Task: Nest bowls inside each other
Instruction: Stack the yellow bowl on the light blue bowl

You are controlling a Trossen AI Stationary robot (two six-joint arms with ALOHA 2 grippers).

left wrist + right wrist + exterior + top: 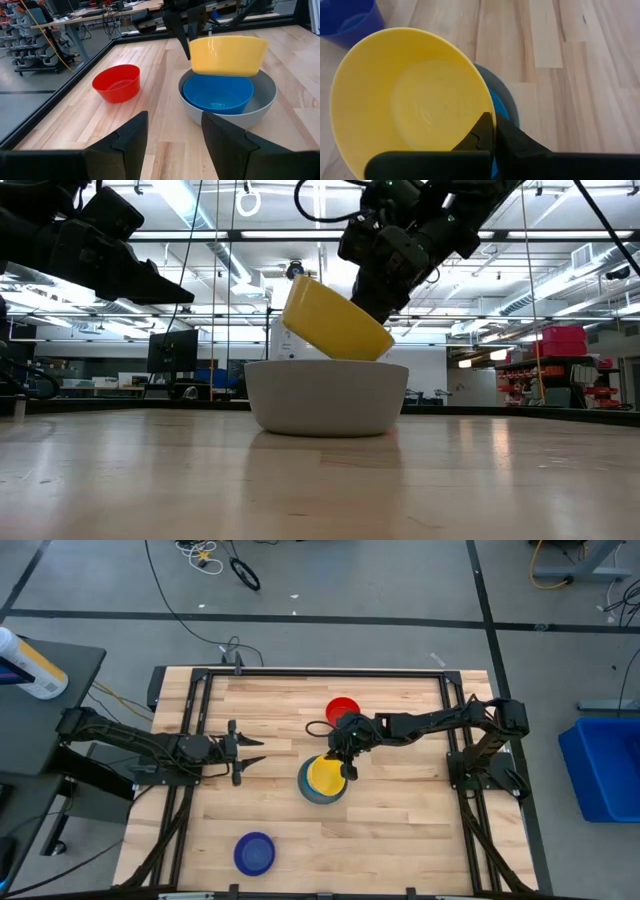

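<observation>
The dark blue bowl (254, 853) sits alone near the front edge of the table (400, 830). At mid-table the grey bowl (312, 793) stands upright with the light blue bowl (218, 93) nested inside it. Just above them the right gripper (349, 768) pinches the rim of the yellow bowl (325, 774) — tilted, held clear of the light blue one. The left gripper (252, 753) hovers off to the side, fingers partly open and empty. Farther back, the red bowl (341, 709) rests on the table — apart from the stack.

Five bowls: one yellow bowl (326, 774), one grey bowl (260, 102), one light blue bowl (218, 93). One red bowl (342, 709), one dark blue bowl (254, 853). Two grippers: left gripper (257, 752), right gripper (349, 771).
</observation>
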